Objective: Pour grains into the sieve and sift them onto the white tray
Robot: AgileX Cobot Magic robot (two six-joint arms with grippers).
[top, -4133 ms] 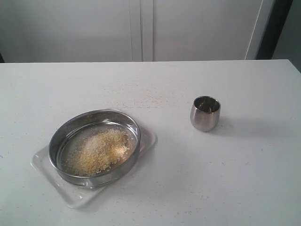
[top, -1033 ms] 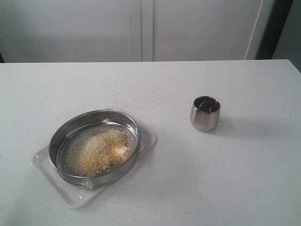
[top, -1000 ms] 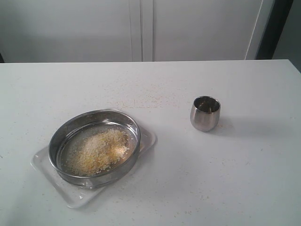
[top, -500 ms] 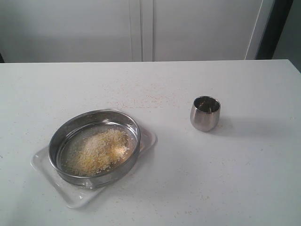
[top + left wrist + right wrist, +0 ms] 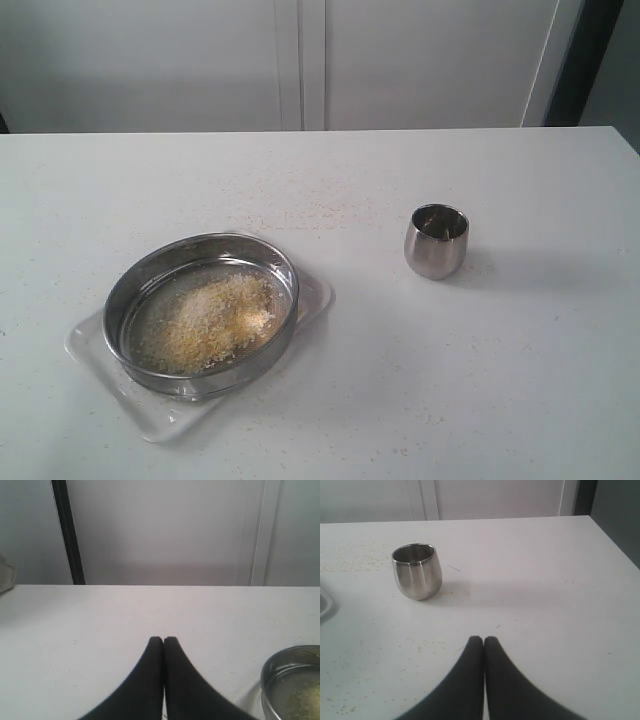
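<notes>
The round steel sieve (image 5: 200, 312) rests on the white tray (image 5: 160, 415) at the front left of the table. A heap of yellow and whitish grains (image 5: 210, 318) lies on its mesh. Part of the sieve's rim (image 5: 292, 680) shows at the edge of the left wrist view. My left gripper (image 5: 163, 640) is shut and holds nothing, well off to the side of the sieve. My right gripper (image 5: 483, 639) is shut and holds nothing, a good way short of the small steel cup (image 5: 417, 571). Neither arm appears in the exterior view.
The small steel cup (image 5: 436, 241) stands upright right of centre, apart from the tray. Stray grains (image 5: 300, 210) are scattered on the white table (image 5: 500, 380) behind the sieve and near the front edge. A white cabinet wall runs behind the table.
</notes>
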